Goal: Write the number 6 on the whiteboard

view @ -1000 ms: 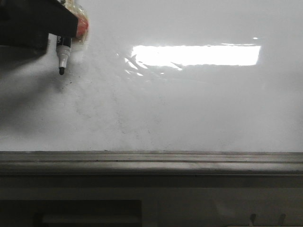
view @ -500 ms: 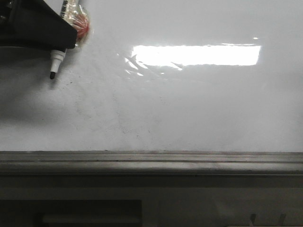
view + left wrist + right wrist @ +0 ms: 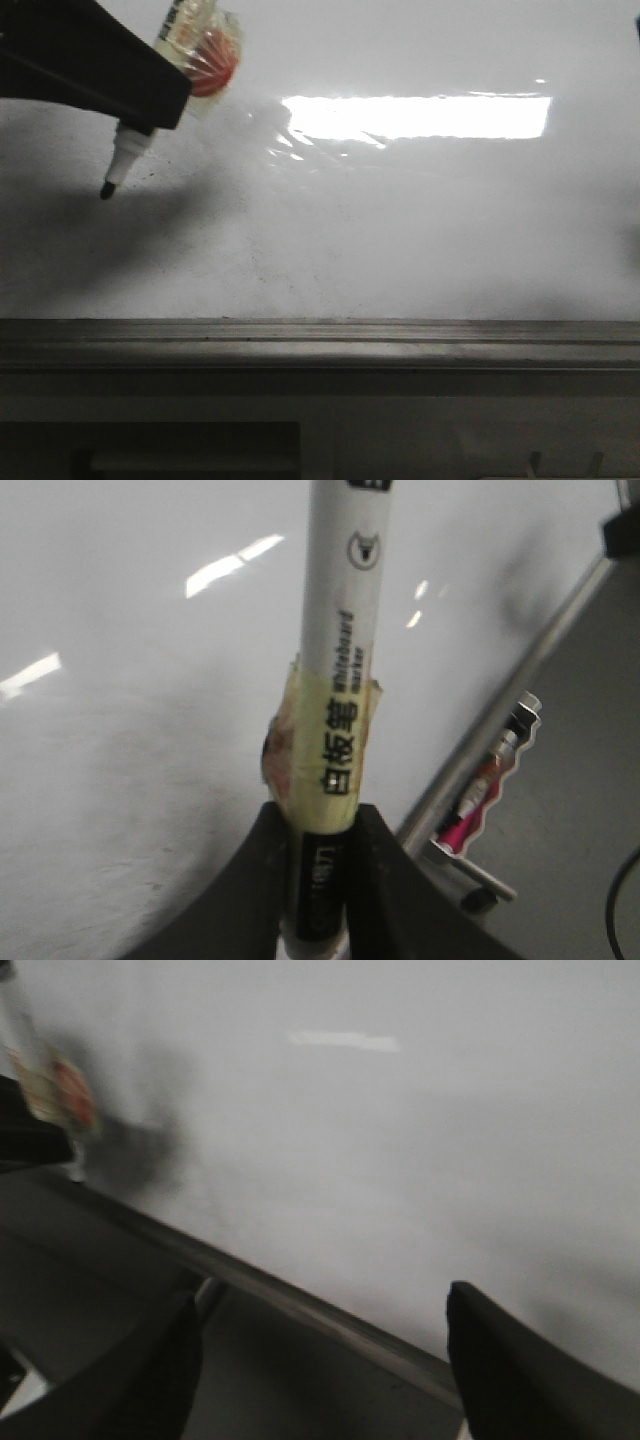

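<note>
The whiteboard (image 3: 420, 230) fills the front view, glossy white with faint grey smudges and a bright light reflection; no number 6 shows on it. My left gripper (image 3: 130, 85) at the upper left is shut on a white whiteboard marker (image 3: 128, 150) wrapped in yellowish tape, its black tip (image 3: 106, 190) pointing down-left close to the board. In the left wrist view the black jaws (image 3: 318, 880) clamp the marker (image 3: 345, 630). My right gripper (image 3: 320, 1360) is open and empty, its fingers (image 3: 500, 1360) wide apart over the ledge; it does not show in the front view.
A grey metal ledge (image 3: 320, 340) runs along the board's bottom; it also shows in the right wrist view (image 3: 300, 1295). A red and clear tag (image 3: 210, 55) sits around the marker's middle. A pink-and-white marker package (image 3: 485, 790) lies near the ledge.
My left gripper has come lower and to the right, filling more of the view. The marker has tilted further, its tip now down-left and slightly lower. Shadows on the board have grown.
</note>
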Motion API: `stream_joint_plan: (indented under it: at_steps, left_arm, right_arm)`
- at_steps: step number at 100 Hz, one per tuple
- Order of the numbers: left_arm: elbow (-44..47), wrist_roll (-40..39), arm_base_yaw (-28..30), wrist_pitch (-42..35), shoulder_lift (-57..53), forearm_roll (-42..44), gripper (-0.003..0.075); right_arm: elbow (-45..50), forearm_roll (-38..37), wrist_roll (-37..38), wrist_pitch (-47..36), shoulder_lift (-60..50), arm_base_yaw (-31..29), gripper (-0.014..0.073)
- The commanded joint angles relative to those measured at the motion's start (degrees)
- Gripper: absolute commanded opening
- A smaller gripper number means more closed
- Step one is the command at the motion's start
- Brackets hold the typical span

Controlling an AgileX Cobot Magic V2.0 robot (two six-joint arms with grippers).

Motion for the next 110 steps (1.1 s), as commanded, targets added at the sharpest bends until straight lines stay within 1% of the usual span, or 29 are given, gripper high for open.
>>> stream_joint_plan:
  at_steps: [1,13,26,45,59,81,95,101,110]
  left_arm:
    - [-1.6,-0.5,-5.0,-1.7,-0.9,2.3,-0.0020]
    - [-1.6,-0.8,-10.9,-7.1,-0.9,5.5,-0.0020]
    - [-1.6,-0.8,-14.6,-9.6,-0.7,7.1,-0.0020]
    - [-1.6,-0.8,-15.4,-9.6,1.2,7.1,-0.0020]
    - [-1.6,-0.8,-15.4,-9.7,2.3,7.1,-0.0020]
    - [-1.6,-0.8,-15.4,-11.2,2.5,7.3,-0.0020]
    - [-1.6,-0.8,-15.4,-11.2,2.5,8.3,-0.0020]
    - [-1.6,-0.8,-15.4,-11.4,2.5,8.3,-0.0020]
    - [-1.6,-0.8,-15.4,-11.5,2.5,8.3,-0.0020]
  right_arm:
    - [-4.9,6.7,-5.4,4.7,4.6,0.8,0.0467]
    - [-10.3,6.8,-5.6,10.1,11.0,3.0,0.0467]
    - [-15.5,6.8,-5.6,11.3,15.5,6.6,0.0467]
    - [-21.4,6.5,-5.1,11.1,19.8,12.0,0.0467]
    - [-24.6,2.9,-3.3,12.0,23.6,14.9,0.0467]
    - [-28.1,0.1,-2.5,13.0,29.7,20.1,0.0467]
    - [-29.7,-0.1,-2.5,13.0,32.4,21.2,0.0466]
    - [-29.7,-0.1,-2.5,12.9,32.9,21.2,0.0426]
    - [-29.7,-0.2,-2.5,13.5,33.5,21.2,0.0308]
